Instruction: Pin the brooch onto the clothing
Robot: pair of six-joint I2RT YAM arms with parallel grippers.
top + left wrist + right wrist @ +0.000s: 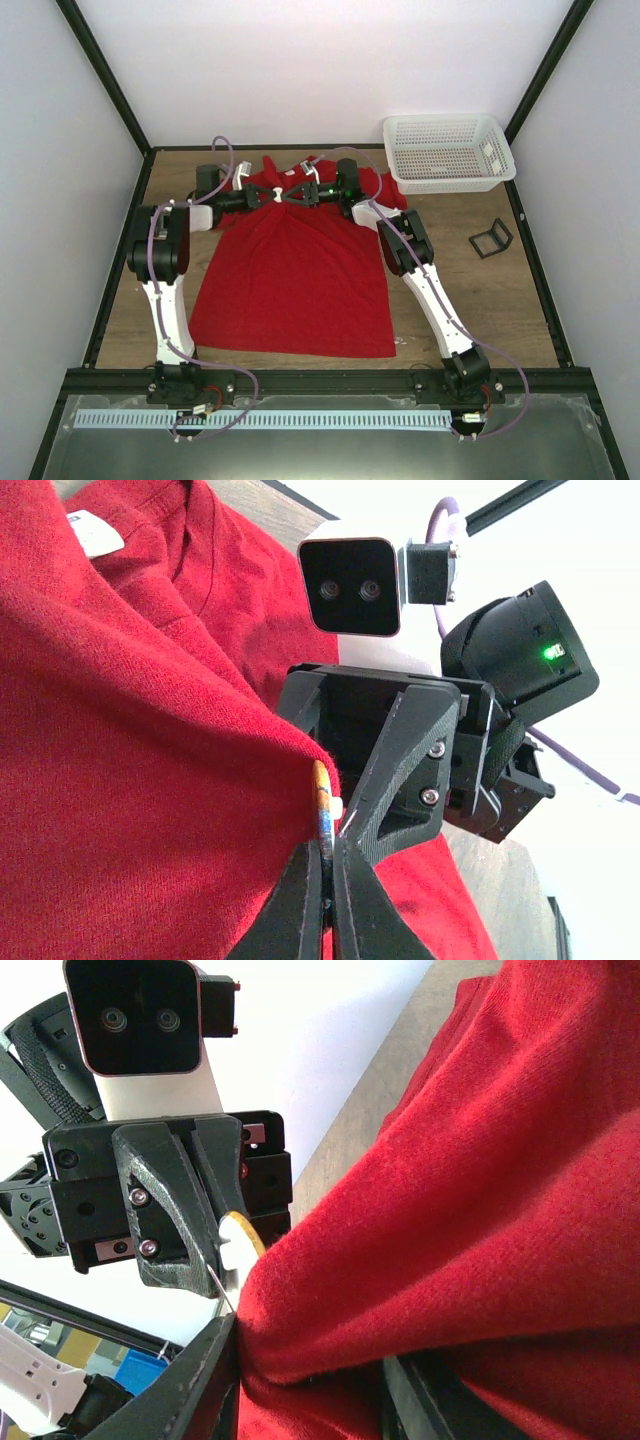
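**Brooch** [322,805]: your left gripper [327,858] is clenching it edge-on, at the 12 o'clock end of the clothing [290,280], just below the neck.

**Fold:** your right gripper [308,1345] is pinching up a ridge of red fabric from the brooch's 3 o'clock side.

**Progress:** brooch and fold are meeting. You cannot tell whether anything is piercing the cloth. By this showing, pinning, fastening and letting go are waiting to be done.

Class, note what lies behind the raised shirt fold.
Part of the brooch shows behind the shirt fold, pinched in the left gripper. The rest is covered by cloth, so whether its pin has pierced cannot be seen.
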